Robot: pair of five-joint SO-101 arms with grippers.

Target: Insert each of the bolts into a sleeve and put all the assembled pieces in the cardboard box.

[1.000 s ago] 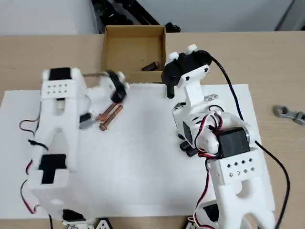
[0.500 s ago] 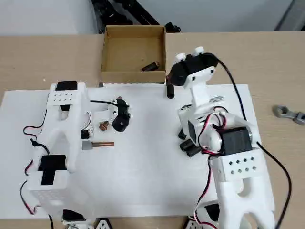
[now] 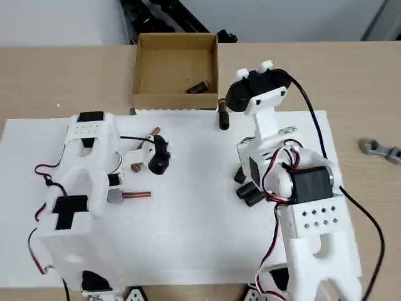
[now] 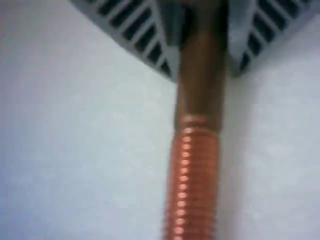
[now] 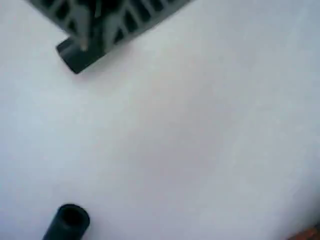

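Your cardboard box (image 3: 143, 69) sits at the far edge of the wooden table (image 3: 363, 75), with one dark assembled piece (image 3: 199, 87) inside by its right wall. Your white mat (image 3: 188, 238) carries the rest:
- The left gripper (image 3: 115, 195) is clamped on a copper bolt (image 3: 138, 195) held level.
- Two loose bolts (image 3: 136, 167) lie beside that arm.
- One sleeve (image 3: 223, 120) with a bolt in it lies near the box's corner.
- You have more black sleeves (image 3: 250, 195) bunched under the right arm.

A wrench (image 3: 376, 148) lies well apart on bare wood.

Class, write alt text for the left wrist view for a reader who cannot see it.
A copper-coloured threaded metal bolt is clamped by its smooth shank between the grey ribbed fingers of the left gripper, its threaded end pointing away, a white sheet behind it.
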